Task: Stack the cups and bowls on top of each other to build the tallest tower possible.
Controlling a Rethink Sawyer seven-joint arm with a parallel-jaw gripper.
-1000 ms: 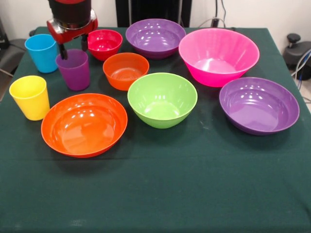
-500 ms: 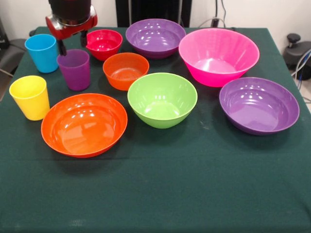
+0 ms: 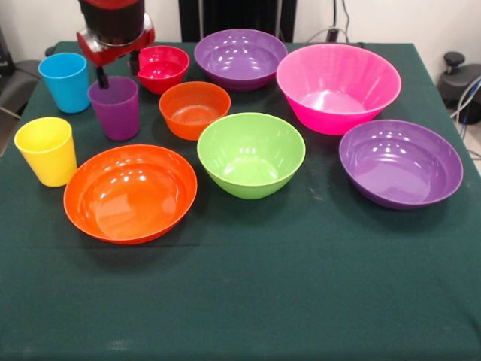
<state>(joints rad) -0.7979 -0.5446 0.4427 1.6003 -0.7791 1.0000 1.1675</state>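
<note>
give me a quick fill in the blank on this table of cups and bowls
1. The gripper hangs open over the ____ cup.
2. The yellow cup stands beside the wide ____ bowl.
3. The largest bowl is ____.
4. The number of cups or bowls stacked so far is ____.

Missing words: purple; orange; pink; zero

A table [image 3: 301, 301] draped in dark green cloth fills most of the view. Toward 12 o'clock runs a pale wall [image 3: 391, 19], with a dark upright panel [image 3: 225, 15] at its centre and cables [image 3: 338, 26] hanging at 1 o'clock. A black rounded object [image 3: 457, 75] sits at 2 o'clock.
</note>
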